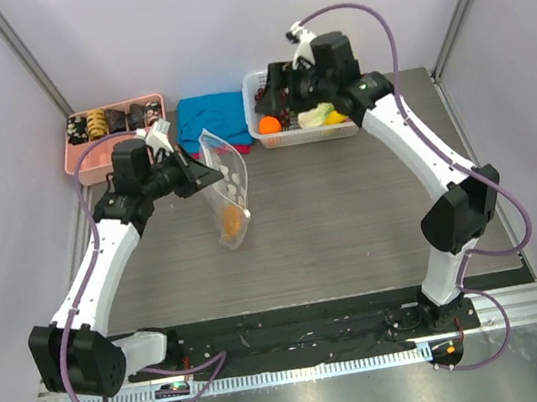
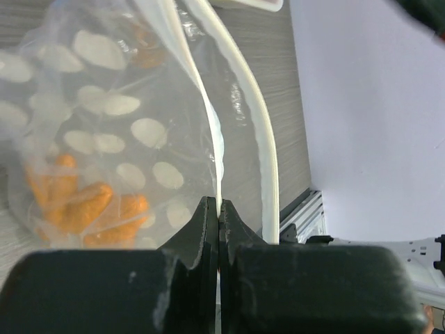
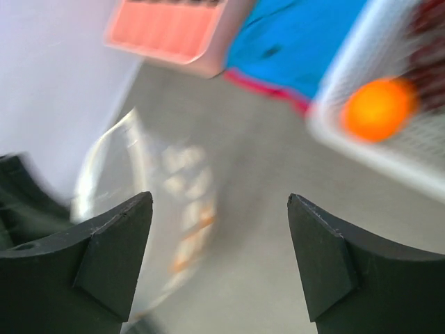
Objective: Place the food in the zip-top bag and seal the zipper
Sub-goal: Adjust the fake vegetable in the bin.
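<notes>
My left gripper (image 1: 206, 175) is shut on one lip of the zip-top bag (image 1: 227, 189) and holds it up with the mouth open. In the left wrist view the jaws (image 2: 220, 209) pinch the whitish zipper strip (image 2: 208, 104); the other lip (image 2: 259, 132) curves free. The orange knobbly piece (image 1: 233, 225) lies in the bag's bottom and also shows in the left wrist view (image 2: 83, 209). My right gripper (image 1: 272, 87) is open and empty above the white basket's left end, near an orange round fruit (image 1: 268, 124). Lettuce (image 1: 316, 115) and a yellow fruit (image 1: 337, 117) lie in the basket.
The white lattice basket (image 1: 262, 141) stands at the back centre. A blue cloth (image 1: 213, 116) lies left of it. A pink tray (image 1: 158, 106) with dark snack pieces sits at the back left. The right wrist view is blurred and shows the bag (image 3: 139, 209).
</notes>
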Controlling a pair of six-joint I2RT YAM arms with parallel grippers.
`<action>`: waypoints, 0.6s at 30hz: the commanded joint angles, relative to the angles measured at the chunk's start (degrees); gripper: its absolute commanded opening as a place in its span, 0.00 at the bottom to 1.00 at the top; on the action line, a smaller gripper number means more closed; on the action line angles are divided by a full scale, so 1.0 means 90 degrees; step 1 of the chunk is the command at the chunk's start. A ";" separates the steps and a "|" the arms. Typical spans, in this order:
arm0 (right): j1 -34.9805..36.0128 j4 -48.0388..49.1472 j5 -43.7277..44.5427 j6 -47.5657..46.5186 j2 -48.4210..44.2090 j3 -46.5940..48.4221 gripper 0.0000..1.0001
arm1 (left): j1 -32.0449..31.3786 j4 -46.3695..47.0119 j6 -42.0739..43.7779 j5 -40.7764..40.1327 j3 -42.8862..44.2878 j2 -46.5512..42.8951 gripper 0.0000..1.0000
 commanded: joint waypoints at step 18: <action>-0.0632 0.0259 0.2565 -0.8809 0.2624 0.1232 0.97 | 0.0021 -0.0191 0.0296 0.0072 0.0222 0.0182 0.00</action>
